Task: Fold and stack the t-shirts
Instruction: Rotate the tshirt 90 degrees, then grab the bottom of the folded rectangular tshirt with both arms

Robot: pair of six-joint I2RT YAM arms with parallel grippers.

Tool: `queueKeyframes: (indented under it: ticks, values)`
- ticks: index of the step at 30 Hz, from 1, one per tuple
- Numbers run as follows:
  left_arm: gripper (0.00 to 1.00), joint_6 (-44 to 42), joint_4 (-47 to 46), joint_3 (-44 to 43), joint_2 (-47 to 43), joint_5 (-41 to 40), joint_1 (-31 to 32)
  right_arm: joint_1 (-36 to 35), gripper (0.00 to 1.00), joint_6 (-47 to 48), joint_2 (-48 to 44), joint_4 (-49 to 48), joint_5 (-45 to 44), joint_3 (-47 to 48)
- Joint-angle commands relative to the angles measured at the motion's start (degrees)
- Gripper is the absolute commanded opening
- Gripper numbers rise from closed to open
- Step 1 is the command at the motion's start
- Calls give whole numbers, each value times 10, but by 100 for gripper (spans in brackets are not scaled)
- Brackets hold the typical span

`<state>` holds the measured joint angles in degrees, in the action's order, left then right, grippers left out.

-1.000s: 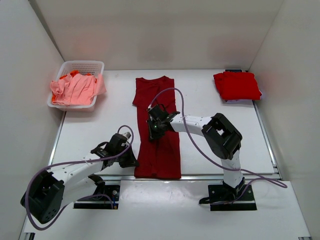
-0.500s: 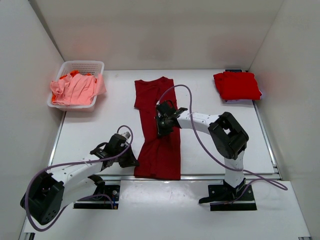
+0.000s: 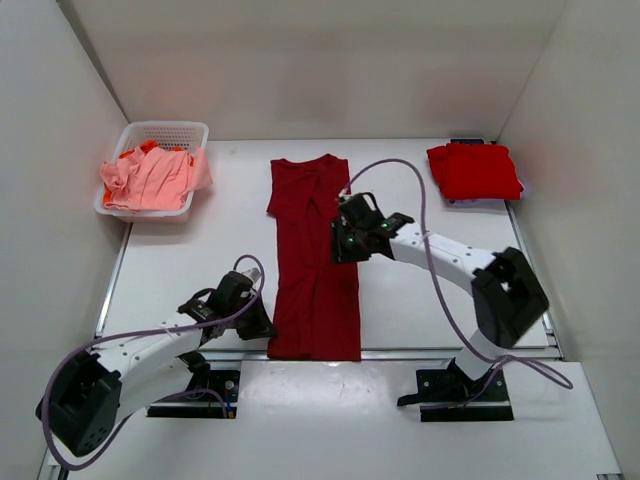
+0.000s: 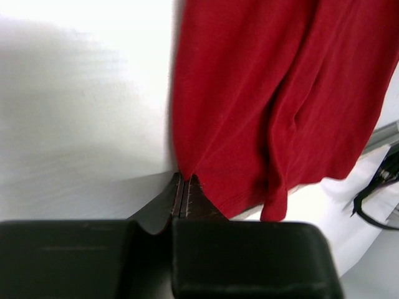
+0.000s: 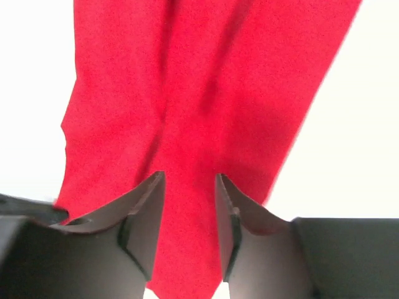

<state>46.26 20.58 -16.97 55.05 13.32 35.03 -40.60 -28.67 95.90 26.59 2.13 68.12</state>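
Maroon shirt [image 3: 315,270]: long narrow strip down the middle of the worktop [image 3: 210,250], hem at the near edge.
Handling: light and limp, likely to sag; best pinched at hem corners.
Left gripper [image 4: 184,185]: jaws clenched at the near-left hem corner; whether they pinch cloth is unclear.
Right gripper [image 5: 190,180]: jaws released over the strip's right edge.
Room: bare worktop on both sides; basket [image 3: 165,130] far left, red shirt [image 3: 473,171] far right.
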Motion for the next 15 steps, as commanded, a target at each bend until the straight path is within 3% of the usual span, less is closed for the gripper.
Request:
queueKeyframes:
  ticks: [1, 8, 15]
  values:
    - [0, 14, 57, 20, -24, -11, 15, 17, 38, -23, -64, 41, 6, -84]
    - [0, 18, 51, 20, -22, -5, 21, -23, 44, -94, -197, 27, 56, -278]
    - [0, 23, 38, 23, -3, -4, 34, -68, 50, -168, -271, -42, 125, -373]
